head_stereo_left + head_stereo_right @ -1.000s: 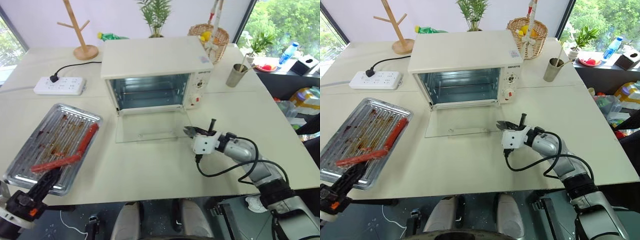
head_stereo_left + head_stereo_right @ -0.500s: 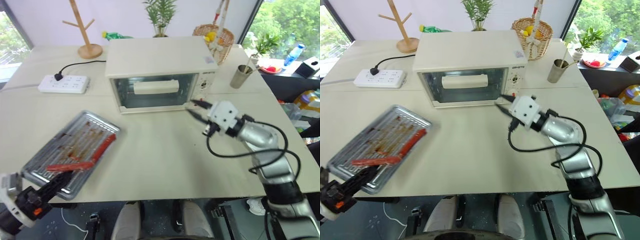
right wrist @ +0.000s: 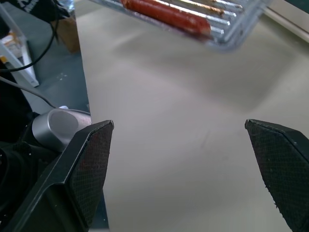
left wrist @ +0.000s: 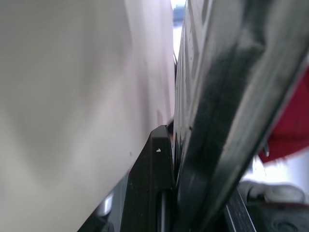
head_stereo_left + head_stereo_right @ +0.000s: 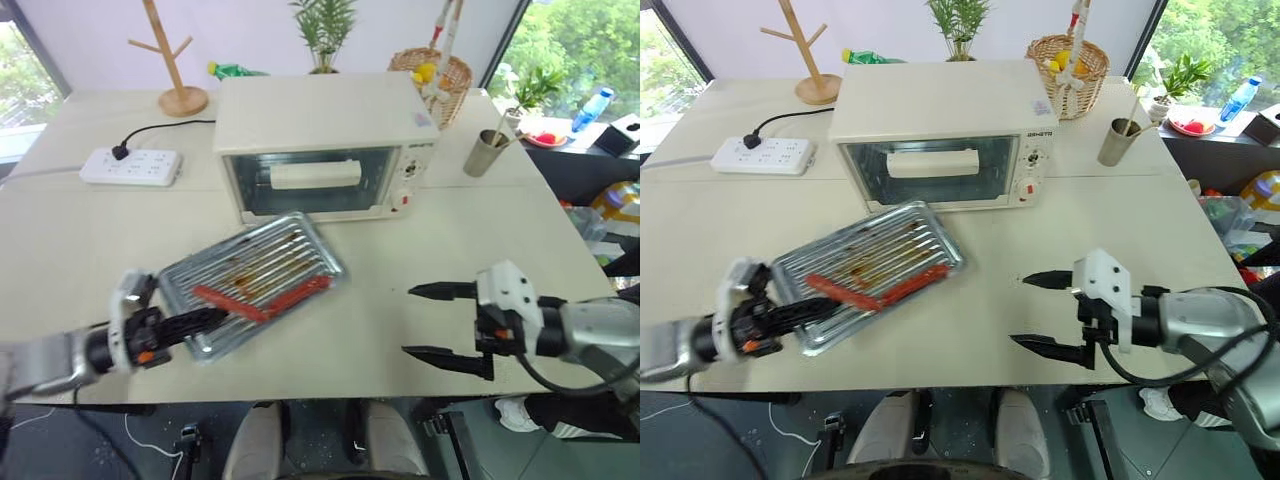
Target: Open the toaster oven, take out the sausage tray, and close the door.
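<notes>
The door (image 5: 308, 183) is now closed and the sausage tray (image 5: 255, 278) has swung before the toaster oven (image 5: 325, 140), pinched by the left gripper (image 5: 205, 320), while the right gripper (image 5: 436, 322) gapes wide, empty.

Cream table (image 5: 90, 235), pale wall (image 5: 240, 25), bright windows (image 5: 575, 45).

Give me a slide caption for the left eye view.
Left gripper holds the sausage tray before the shut oven; right gripper open.

Left gripper (image 5: 805, 310) clamps sausage tray (image 5: 870, 270) — door (image 5: 930, 172) closed.
</notes>
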Robot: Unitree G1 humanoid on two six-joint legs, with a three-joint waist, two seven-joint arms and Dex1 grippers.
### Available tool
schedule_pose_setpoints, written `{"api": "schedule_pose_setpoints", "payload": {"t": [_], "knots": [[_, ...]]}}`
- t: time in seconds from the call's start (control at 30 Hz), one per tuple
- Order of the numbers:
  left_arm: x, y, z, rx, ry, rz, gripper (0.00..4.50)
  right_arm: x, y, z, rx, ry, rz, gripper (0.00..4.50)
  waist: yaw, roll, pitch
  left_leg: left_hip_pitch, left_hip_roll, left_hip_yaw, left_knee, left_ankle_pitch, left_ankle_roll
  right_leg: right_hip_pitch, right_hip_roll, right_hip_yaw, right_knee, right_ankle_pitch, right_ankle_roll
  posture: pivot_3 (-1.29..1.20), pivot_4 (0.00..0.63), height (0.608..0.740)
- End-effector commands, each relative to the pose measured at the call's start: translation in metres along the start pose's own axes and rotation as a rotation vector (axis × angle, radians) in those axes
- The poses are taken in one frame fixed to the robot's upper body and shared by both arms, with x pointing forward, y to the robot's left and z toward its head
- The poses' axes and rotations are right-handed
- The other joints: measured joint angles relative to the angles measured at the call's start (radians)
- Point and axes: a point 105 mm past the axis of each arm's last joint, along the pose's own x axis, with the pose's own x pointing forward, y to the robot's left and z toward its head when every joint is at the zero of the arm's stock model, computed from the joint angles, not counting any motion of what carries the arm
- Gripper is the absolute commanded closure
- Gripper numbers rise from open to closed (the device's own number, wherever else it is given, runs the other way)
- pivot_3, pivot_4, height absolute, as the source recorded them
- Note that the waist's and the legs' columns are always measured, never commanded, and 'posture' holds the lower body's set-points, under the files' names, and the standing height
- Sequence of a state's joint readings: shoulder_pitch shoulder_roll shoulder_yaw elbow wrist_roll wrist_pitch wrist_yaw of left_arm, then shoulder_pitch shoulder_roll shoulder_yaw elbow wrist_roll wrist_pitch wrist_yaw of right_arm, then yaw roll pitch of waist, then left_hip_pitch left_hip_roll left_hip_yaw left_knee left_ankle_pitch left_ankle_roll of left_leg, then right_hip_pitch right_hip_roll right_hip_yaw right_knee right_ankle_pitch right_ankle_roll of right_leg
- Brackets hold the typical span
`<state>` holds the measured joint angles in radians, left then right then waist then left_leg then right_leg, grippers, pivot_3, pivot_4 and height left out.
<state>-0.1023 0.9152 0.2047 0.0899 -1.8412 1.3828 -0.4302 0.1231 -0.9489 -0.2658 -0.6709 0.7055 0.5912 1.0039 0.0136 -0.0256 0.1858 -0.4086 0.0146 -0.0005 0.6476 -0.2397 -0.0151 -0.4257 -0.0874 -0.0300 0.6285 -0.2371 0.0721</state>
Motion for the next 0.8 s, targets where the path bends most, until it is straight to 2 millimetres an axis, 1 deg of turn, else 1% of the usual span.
{"api": "schedule_pose_setpoints", "payload": {"t": [0.03, 0.2, 0.4, 0.53, 0.6, 0.63, 0.7, 0.73, 0.8], "knots": [[0.015, 0.004, 0.006, -0.004, 0.089, -0.014, 4.50, -0.004, 0.005, 0.012, -0.039, -0.022, -0.050, 0.04, -0.002, -0.001, 0.000, 0.000, 0.000, 0.000, 0.000, 0.000, 0.000, 0.000, 0.000, 0.000, 0.000, 0.000, 0.000, 0.00, 0.150, 0.740], [0.035, 0.007, 0.018, 0.006, 0.185, -0.020, 4.50, -0.007, 0.007, 0.008, -0.045, -0.002, -0.135, 0.04, 0.000, -0.001, 0.000, 0.000, -0.002, 0.002, 0.000, 0.000, 0.000, 0.000, 0.002, 0.000, 0.000, 0.000, 0.000, 0.00, 0.150, 0.740], [0.057, 0.013, 0.020, 0.031, 0.306, -0.024, 4.50, -0.008, 0.010, 0.004, -0.039, 0.012, -0.204, 0.04, 0.000, -0.001, 0.000, -0.001, -0.002, 0.002, 0.000, 0.000, 0.000, 0.000, 0.002, 0.000, 0.000, 0.000, 0.000, 0.00, 0.150, 0.740], [0.067, 0.015, 0.028, 0.056, 0.319, -0.029, 2.97, -0.008, 0.010, 0.004, -0.030, 0.003, -0.239, 0.00, 0.000, -0.001, 0.000, -0.001, -0.002, 0.001, 0.000, 0.000, 0.000, 0.000, 0.002, 0.000, 0.000, 0.000, 0.000, 0.00, 0.150, 0.740], [0.068, 0.020, 0.033, 0.068, 0.306, -0.011, 1.86, -0.007, 0.010, 0.004, -0.029, -0.001, -0.247, 0.00, -0.001, -0.001, 0.000, -0.001, -0.002, 0.000, 0.000, 0.000, 0.000, 0.000, 0.002, 0.000, 0.000, 0.000, 0.000, 0.00, 0.150, 0.740], [0.068, 0.022, 0.035, 0.069, 0.298, -0.002, 1.39, -0.007, 0.010, 0.004, -0.029, -0.003, -0.250, 0.00, -0.001, -0.001, 0.000, -0.001, -0.002, 0.000, 0.000, 0.000, 0.000, 0.000, 0.002, 0.000, 0.000, 0.000, 0.000, 0.00, 0.150, 0.740], [0.064, 0.027, 0.040, 0.090, 0.279, 0.027, 0.25, -0.006, 0.011, 0.004, -0.024, -0.006, -0.257, 0.00, -0.001, -0.001, 0.000, -0.001, -0.001, -0.001, 0.000, 0.000, 0.001, 0.000, 0.002, 0.000, 0.000, 0.000, 0.000, 0.00, 0.150, 0.740], [0.060, 0.030, 0.041, 0.102, 0.272, 0.044, 0.07, -0.006, 0.011, 0.003, -0.023, -0.005, -0.259, 0.00, -0.001, -0.001, 0.000, -0.001, -0.001, -0.001, 0.000, 0.000, 0.001, 0.000, 0.002, 0.000, 0.000, 0.000, 0.000, 0.00, 0.150, 0.740], [0.052, 0.036, 0.044, 0.113, 0.255, 0.084, 0.07, -0.007, 0.009, 0.002, -0.023, -0.003, -0.263, 0.00, 0.000, -0.001, 0.000, -0.001, 0.000, -0.001, 0.000, 0.000, 0.001, 0.000, 0.002, 0.000, 0.000, 0.000, 0.000, 0.00, 0.150, 0.740]]}}
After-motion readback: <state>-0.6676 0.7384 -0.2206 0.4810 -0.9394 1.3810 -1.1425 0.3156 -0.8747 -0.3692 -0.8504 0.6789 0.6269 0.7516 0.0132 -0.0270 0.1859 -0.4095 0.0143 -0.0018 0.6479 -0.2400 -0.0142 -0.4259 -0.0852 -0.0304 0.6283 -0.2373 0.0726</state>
